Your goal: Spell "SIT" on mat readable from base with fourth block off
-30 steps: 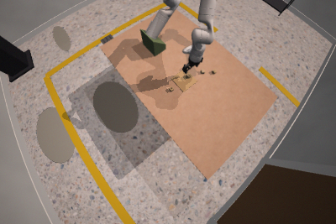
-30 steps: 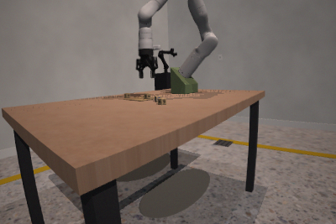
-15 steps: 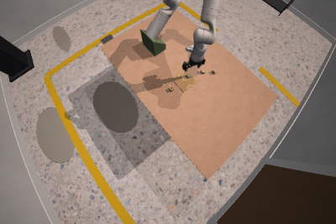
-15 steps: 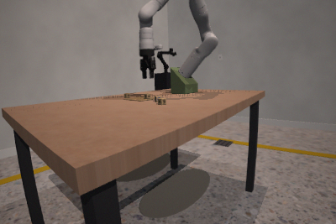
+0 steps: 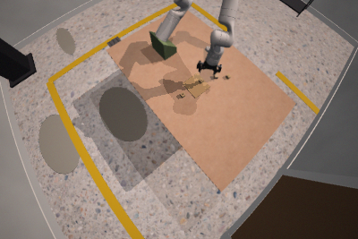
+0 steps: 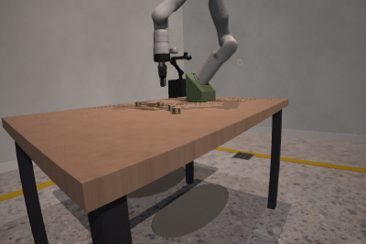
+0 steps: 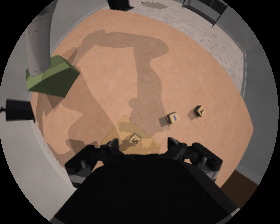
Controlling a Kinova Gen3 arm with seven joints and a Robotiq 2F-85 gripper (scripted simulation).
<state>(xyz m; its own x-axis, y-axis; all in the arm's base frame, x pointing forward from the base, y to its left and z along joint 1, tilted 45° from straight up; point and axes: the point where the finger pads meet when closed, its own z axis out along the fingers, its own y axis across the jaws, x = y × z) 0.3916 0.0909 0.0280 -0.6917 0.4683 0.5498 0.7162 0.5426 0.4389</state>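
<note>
"Hand (image 5: 208, 72) (image 6: 163, 84) (image 7: 143, 143) free?"

"Released, fingers wide, above the bench (image 5: 242, 132) (image 6: 137, 143) (image 7: 200, 75)."

"Blocks?"

"From the top view, one block (image 5: 200, 81) (image 6: 160, 105) (image 7: 134, 139) sits on my mat (image 5: 196, 90) (image 6: 148, 108) (image 7: 124, 125); two blocks (image 5: 227, 77) (image 6: 138, 104) (image 7: 173, 118) lie right of it, another block (image 5: 181, 96) (image 6: 177, 111) left."

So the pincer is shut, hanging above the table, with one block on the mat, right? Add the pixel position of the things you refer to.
Not shut: the wrist view shows the pincer (image 5: 209, 72) (image 6: 163, 84) (image 7: 143, 143) open, its fingertips wide apart. It does hang above the table (image 5: 242, 109) (image 6: 137, 134) (image 7: 200, 75), with one block (image 5: 200, 81) (image 7: 135, 139) on the mat (image 5: 195, 92) (image 6: 148, 108) (image 7: 124, 125).
</note>
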